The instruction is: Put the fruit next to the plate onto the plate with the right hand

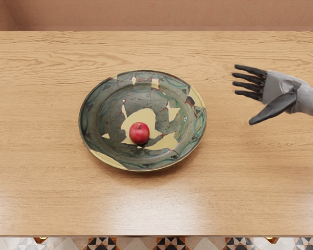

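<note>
You'll find the small round red apple point(139, 133) in the well of the green-and-yellow patterned ceramic plate point(92, 112), just six o'clock of centre. It is too round to show a long axis. Your right hand point(271, 94), at three o'clock and well apart, spreads empty fingers wide.

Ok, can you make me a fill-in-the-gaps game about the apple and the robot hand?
1. The apple is coloured ____.
2. The apple lies ____ the plate, near its middle.
3. The right hand, off to the plate's right, has spread fingers and holds ____.
4. The plate stands on a ____ table.

Missing words: red; on; nothing; wooden.
</note>
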